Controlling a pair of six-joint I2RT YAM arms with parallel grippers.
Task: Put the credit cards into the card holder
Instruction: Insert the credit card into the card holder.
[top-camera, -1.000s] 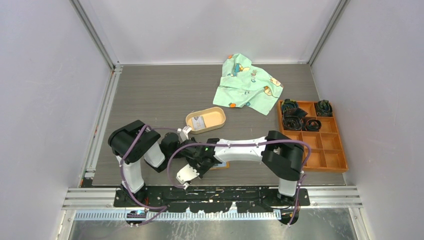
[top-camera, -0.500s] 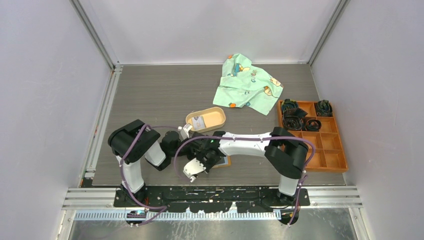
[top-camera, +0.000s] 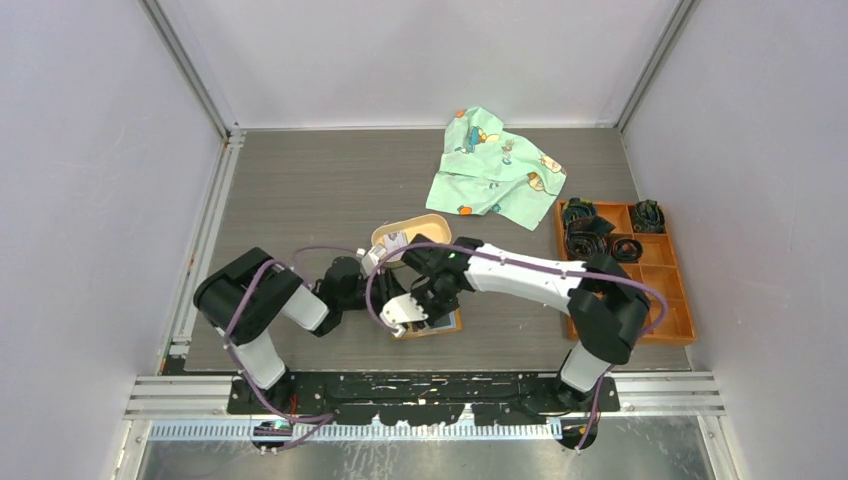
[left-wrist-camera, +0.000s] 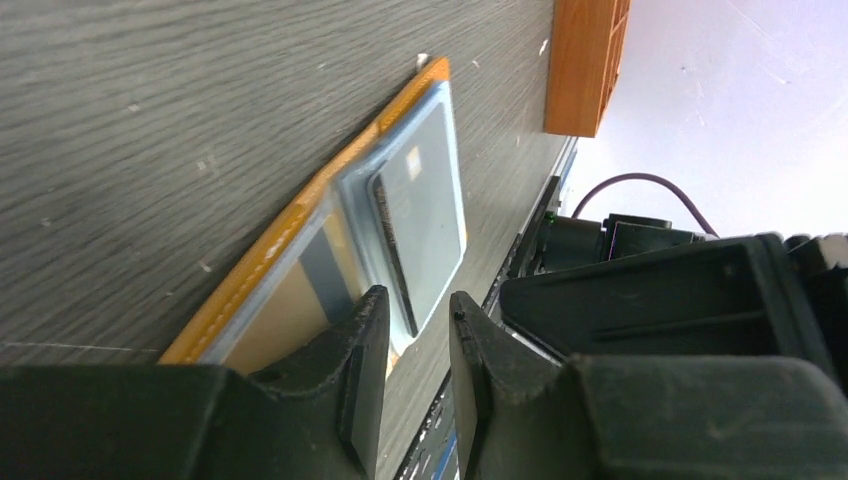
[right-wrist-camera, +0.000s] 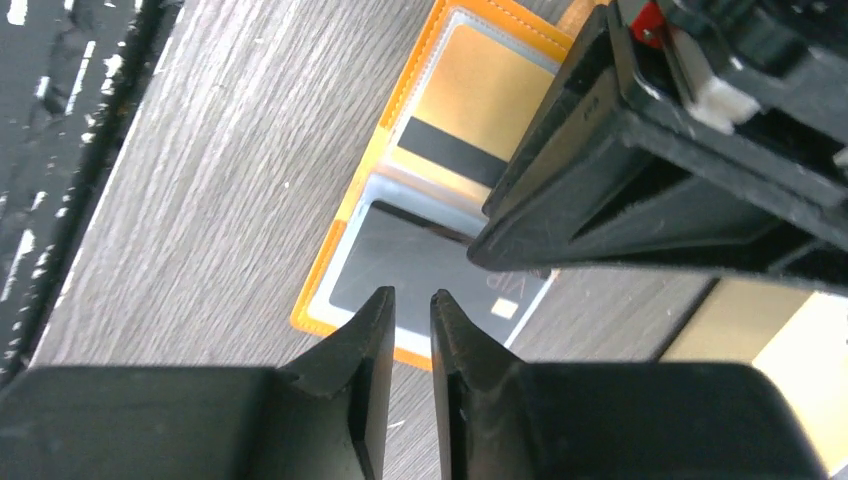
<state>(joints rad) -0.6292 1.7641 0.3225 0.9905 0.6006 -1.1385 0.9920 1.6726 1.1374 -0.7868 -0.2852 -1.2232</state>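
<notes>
- Top view: the right arm (top-camera: 520, 275) has moved slightly away from the near edge, still partly covering the card holder (top-camera: 440, 325), which lies open on the table (top-camera: 300, 200) near centre. One card was probably just delivered. The oval tray (top-camera: 432, 238) holds another card (top-camera: 397, 243). The compartment box (top-camera: 655, 285) holds dark coils (top-camera: 590, 235).
- Left wrist: the left end effector (left-wrist-camera: 410, 315) straddles the corner of a grey card (left-wrist-camera: 425, 210); I cannot tell whether it is clenched.
- Right wrist: the right end effector (right-wrist-camera: 412, 300) is released and empty above the holder, where a striped card (right-wrist-camera: 465, 130) sits pocketed.

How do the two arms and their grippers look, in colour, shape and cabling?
Both the left arm and the right arm have white tubular links between bulky black joint housings, with a purple cable looping along each. The left gripper and the right gripper have matte black, wedge-shaped fingers.
</notes>
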